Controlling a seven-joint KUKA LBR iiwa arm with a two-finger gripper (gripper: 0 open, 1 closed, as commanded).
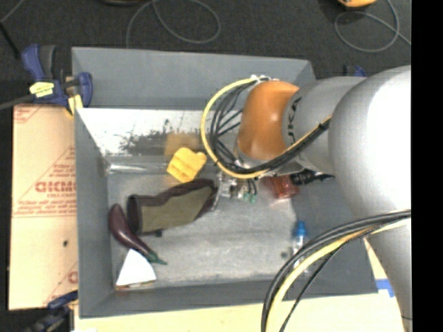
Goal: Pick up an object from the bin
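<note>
While the gripper [232,187] sits at two o'clock of the olive pouch [173,209] — grip state I cannot tell — this seems the approach; next, close firmly.

bin [201,258]: matt grey metal | eggplant [124,230]: glossy plastic | sock [173,209]: dull cloth

Arm [360,137] outstretched — gripper [232,188] low

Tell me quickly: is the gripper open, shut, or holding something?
Gripper: cannot be told; it is at the right end of the dark olive cloth piece, close by the yellow block.
</note>
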